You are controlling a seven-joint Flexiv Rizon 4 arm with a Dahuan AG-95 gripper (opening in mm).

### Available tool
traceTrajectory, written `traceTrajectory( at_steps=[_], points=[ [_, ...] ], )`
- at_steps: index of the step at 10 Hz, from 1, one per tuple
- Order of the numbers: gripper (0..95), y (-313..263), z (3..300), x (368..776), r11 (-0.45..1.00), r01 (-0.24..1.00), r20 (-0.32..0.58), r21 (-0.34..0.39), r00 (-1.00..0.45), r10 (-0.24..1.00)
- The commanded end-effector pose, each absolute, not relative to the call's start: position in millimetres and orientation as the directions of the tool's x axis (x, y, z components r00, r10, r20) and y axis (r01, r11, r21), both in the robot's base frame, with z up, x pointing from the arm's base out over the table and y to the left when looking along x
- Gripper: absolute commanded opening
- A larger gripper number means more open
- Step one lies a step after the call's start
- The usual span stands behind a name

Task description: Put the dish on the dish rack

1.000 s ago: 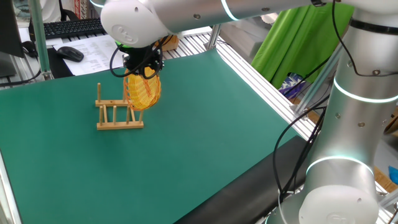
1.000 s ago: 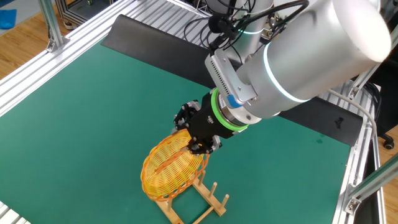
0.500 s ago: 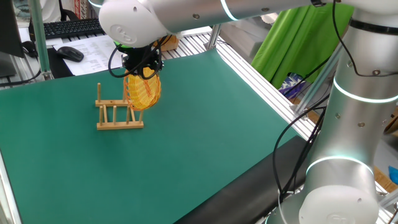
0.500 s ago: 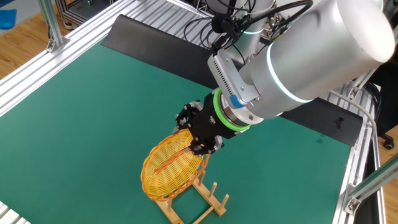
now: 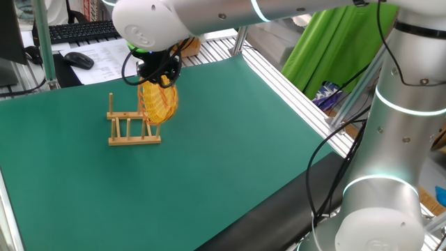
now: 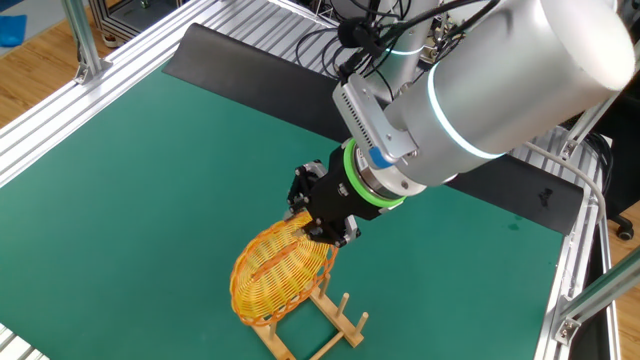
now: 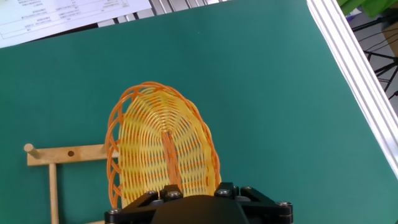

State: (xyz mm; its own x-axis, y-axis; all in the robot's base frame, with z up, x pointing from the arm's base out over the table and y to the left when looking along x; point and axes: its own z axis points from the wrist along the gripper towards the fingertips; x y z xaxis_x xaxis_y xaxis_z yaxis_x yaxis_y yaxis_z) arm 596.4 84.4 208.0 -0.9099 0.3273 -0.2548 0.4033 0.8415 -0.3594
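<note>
Holding the dish at the rack's end slot

Gripping the dish (image 6: pixel 281 281) by its upper rim, the gripper (image 6: pixel 322 213) was clenched on the woven edge, so that the plate hung on edge below it, nearly upright. I judged that hold deliberate: a plate has to go into a peg slot edge first, and pinching the top rim left the bottom free to slide in.

From the hand view, nearest to me, the dish filled the lower middle, its face turned toward the camera, with one rail of the dish rack (image 7: pixel 67 153) jutting out from behind its left side. I could not tell from there whether the lower rim had touched the base.

Further off, in the other fixed view, the plate's bottom edge sat right at the near pegs, seemingly in or just over the end slot. I took the placing as nearly done but not released.

Farthest out, one fixed view showed the rack standing on the green mat (image 5: pixel 230 139) with the dish at its right end, the other pegs bare. A keyboard (image 5: pixel 82 30) and mouse (image 5: pixel 79 60) lay beyond the mat.
</note>
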Motion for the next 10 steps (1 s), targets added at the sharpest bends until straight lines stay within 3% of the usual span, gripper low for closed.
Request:
traceTrajectory(
  at_steps=[1,5,10],
  points=[
    [0.0,88.1,208.7,596.1,0.841,0.405,-0.251,-0.360,-0.910,0.330],
    [0.0,92.6,209.8,593.9,0.837,0.413,-0.252,-0.360,-0.907,0.339],
    [0.0,89.9,210.6,597.3,0.802,0.423,-0.275,-0.421,-0.902,0.331]
  ],
)
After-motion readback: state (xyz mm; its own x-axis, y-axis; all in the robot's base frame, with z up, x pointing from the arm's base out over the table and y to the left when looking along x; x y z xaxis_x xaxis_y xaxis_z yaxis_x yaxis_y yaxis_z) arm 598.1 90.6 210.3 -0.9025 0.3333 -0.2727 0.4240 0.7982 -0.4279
